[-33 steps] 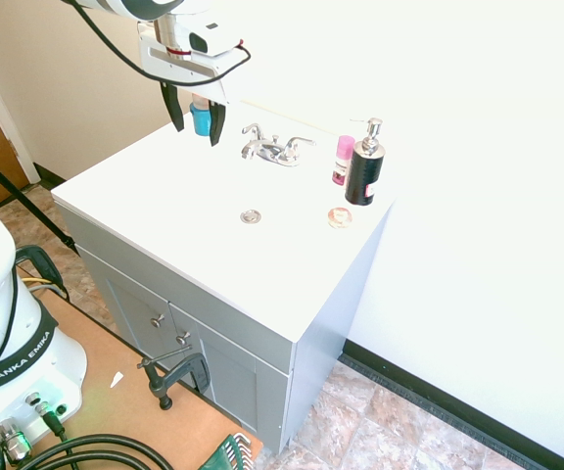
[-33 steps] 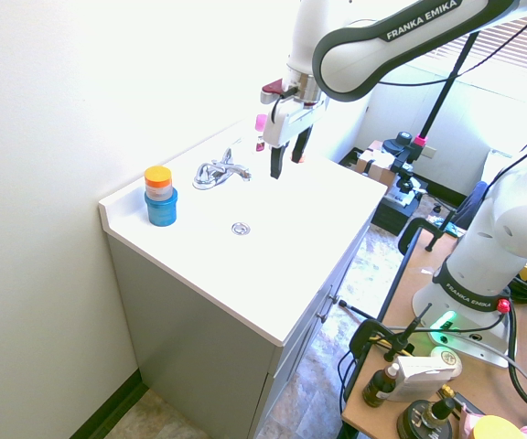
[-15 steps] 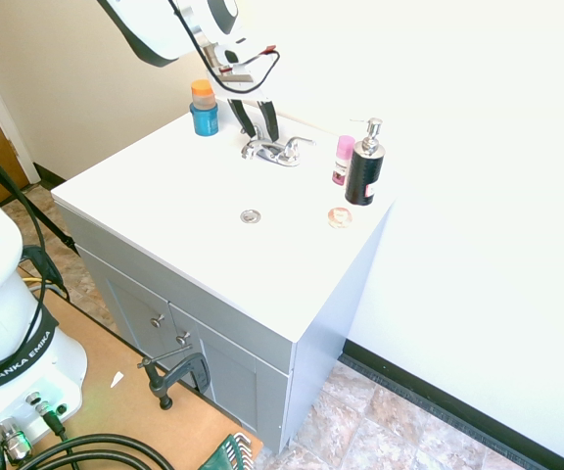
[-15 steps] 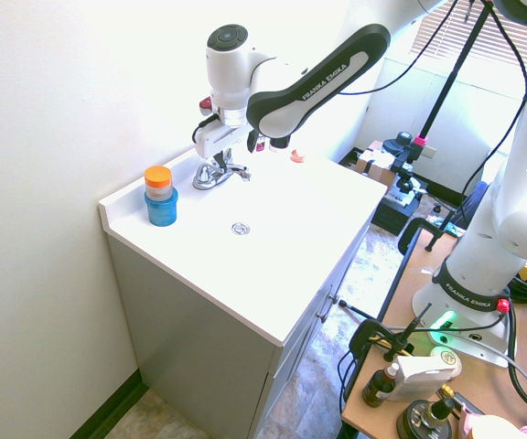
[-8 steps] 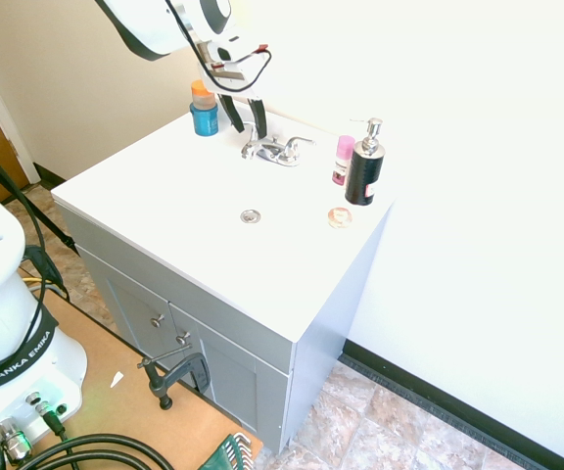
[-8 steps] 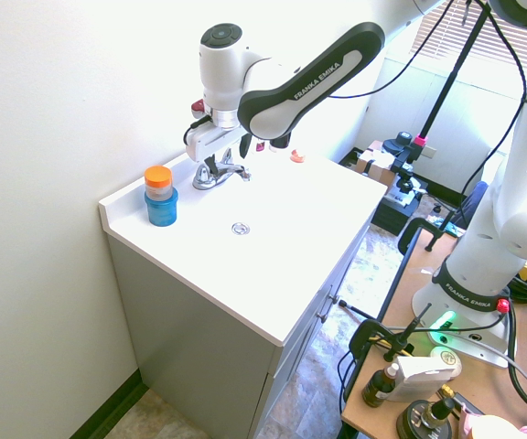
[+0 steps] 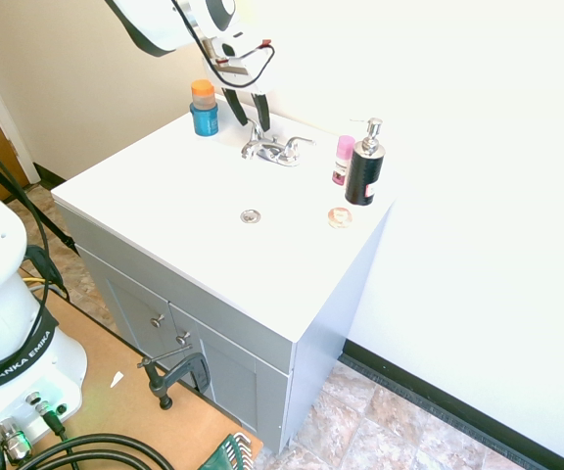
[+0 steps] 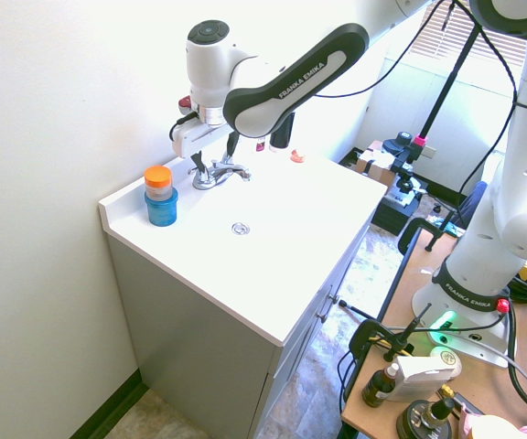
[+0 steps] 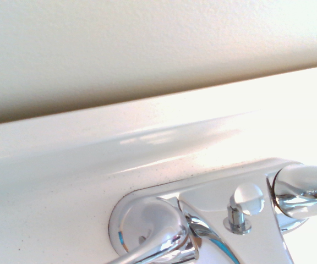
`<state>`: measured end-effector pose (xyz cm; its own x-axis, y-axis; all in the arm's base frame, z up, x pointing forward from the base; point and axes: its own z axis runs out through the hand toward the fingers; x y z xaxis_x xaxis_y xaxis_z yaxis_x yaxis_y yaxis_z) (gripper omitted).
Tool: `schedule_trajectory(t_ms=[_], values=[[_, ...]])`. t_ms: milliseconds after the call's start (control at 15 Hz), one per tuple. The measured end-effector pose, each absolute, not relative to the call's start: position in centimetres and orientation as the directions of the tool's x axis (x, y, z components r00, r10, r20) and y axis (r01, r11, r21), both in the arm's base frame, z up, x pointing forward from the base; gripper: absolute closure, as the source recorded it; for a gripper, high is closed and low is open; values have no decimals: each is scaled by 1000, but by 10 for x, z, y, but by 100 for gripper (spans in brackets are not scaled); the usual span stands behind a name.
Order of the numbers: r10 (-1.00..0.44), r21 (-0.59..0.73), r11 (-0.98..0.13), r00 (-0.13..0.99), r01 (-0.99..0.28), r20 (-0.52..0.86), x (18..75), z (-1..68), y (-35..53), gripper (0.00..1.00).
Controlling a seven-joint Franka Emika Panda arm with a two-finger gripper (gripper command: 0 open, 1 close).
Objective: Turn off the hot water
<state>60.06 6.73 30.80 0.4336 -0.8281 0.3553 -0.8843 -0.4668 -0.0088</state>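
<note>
1. An orange-and-blue container (image 7: 203,108) stands at the back left corner of the white desk (image 7: 164,211), near the wall and well apart from the other bottles.
2. Just to its right hangs the gripper (image 7: 249,115), its dark jaws apart and pointing down, one on each side of the hot water lever (image 7: 253,130). From the pictures I cannot tell whether either jaw touches the lever.
3. The hot water lever is the left wing of the chrome faucet (image 7: 273,149), which sits at the middle of the desk's back edge. No water shows at the spout.
4. In the wrist view the faucet base (image 9: 213,220) appears close up against the white back lip of the desk, with a rounded chrome handle base (image 9: 153,228) and a small lift rod (image 9: 241,206) behind the spout.
5. The matching right lever (image 7: 300,144) sticks out toward the back right corner, clear of the jaws.
6. The drain (image 7: 251,215) lies in the middle of the desk, in front of the faucet.
7. A small pink ring-shaped object (image 7: 340,216) lies near the right edge.
8. Behind it, at the back right corner, a pink bottle (image 7: 344,159) stands just beside a black pump dispenser (image 7: 365,166).
</note>
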Motion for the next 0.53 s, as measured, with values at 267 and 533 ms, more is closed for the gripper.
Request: schedule_trajectory(t_ms=[267,533], values=[[-844,-12,-468,443,-884,303,592,313,59,0],[-840,8,-491,476,-871,261,544,333,33,0]])
